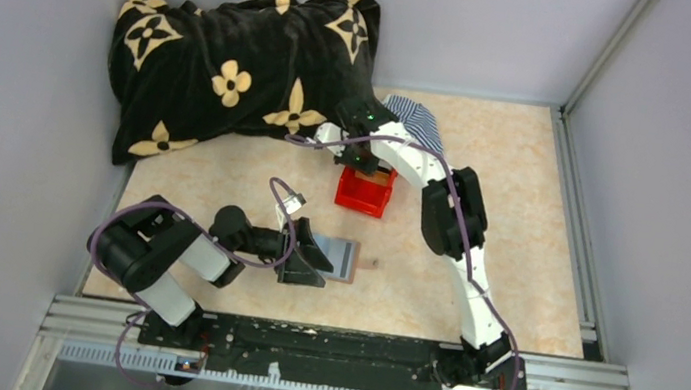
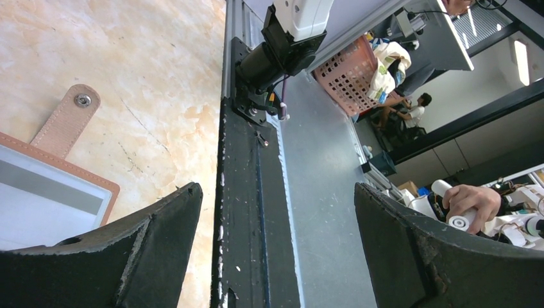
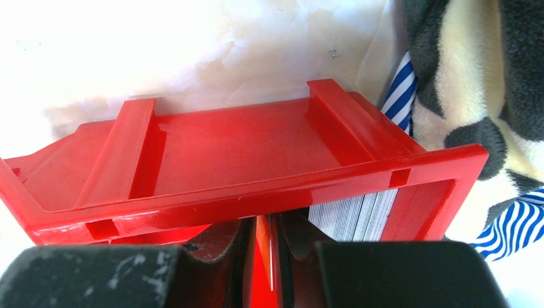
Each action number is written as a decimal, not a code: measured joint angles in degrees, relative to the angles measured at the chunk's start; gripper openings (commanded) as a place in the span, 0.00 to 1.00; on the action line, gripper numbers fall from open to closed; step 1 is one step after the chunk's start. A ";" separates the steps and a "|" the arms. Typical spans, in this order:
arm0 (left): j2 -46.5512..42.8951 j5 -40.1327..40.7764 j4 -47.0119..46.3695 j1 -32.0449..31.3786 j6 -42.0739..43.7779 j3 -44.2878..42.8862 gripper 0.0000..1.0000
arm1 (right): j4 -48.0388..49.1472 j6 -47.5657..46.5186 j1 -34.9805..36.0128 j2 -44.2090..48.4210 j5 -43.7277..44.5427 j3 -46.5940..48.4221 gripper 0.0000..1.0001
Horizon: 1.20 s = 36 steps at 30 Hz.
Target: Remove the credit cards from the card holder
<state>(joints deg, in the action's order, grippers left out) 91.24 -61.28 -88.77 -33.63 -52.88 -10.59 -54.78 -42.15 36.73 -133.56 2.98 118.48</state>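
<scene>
The work looks to me more than half done, but it is not finished. The right gripper [image 1: 362,162] hangs over the red box [image 3: 224,151] at the far middle of the desk [image 1: 519,228]. Its jaws stand narrow, and the thin edge of an orange card [image 3: 262,256] stands between them, inside the box. I cannot tell if the jaws press this card or only stand around it. Beside it in the same box I see a small stack of pale cards [image 3: 356,215], standing on edge against the wall. So several of the credit cards are already out of their place.

The card holder [image 2: 61,128] lies open and flat on the desk, nearer to the arms and well apart from the box. One pale card [image 2: 45,205] with a grey stripe lies on it, so at least this one remains to be taken. If more cards hide under it or in the slots, I cannot say from here.

The left gripper [image 2: 276,189] waits just beside the holder. Its jaws are wide apart and there is nothing between them. I think it is there to steady the holder or to pull this last visible card, but this is only my guess.
</scene>
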 measured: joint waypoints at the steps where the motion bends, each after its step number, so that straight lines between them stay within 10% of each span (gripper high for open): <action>1: 0.00 0.00 0.00 0.00 0.00 0.00 0.94 | 0.15 0.00 -0.07 0.04 0.00 0.00 0.15; 36: 0.00 -0.90 0.00 0.00 -0.02 0.00 0.96 | 9.20 3.45 -3.10 3.65 4.24 0.00 0.15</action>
<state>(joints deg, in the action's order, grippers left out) 91.24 -62.17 -88.77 -33.63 -52.90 -10.59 -45.58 -38.70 33.63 -129.91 7.22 118.48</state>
